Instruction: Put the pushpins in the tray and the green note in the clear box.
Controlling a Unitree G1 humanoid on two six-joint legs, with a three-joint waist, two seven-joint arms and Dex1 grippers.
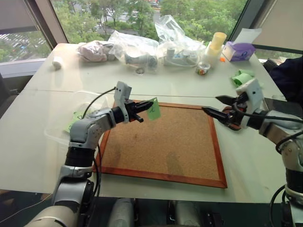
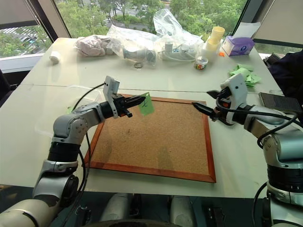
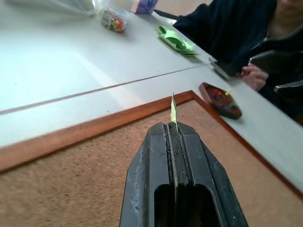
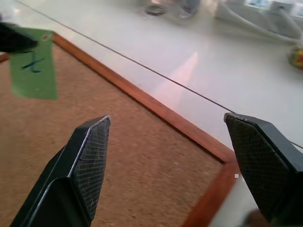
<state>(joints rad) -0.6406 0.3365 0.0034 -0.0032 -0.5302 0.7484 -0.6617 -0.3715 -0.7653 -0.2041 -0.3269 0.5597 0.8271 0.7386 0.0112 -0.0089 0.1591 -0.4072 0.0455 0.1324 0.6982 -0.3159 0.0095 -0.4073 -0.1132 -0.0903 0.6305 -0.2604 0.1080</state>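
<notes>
Left gripper: jaws clamped on green note — above corkboard, 11 o'clock corner.
Right gripper: jaws wide, empty — over 1 o'clock frame corner.

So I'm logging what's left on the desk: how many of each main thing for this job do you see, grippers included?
Green note held in the left gripper: 1
Corkboard: 1
Small brown tray of pins: 1
Clear box: 1
Grippers: 2, the second being the open right gripper
Total: 6
</notes>
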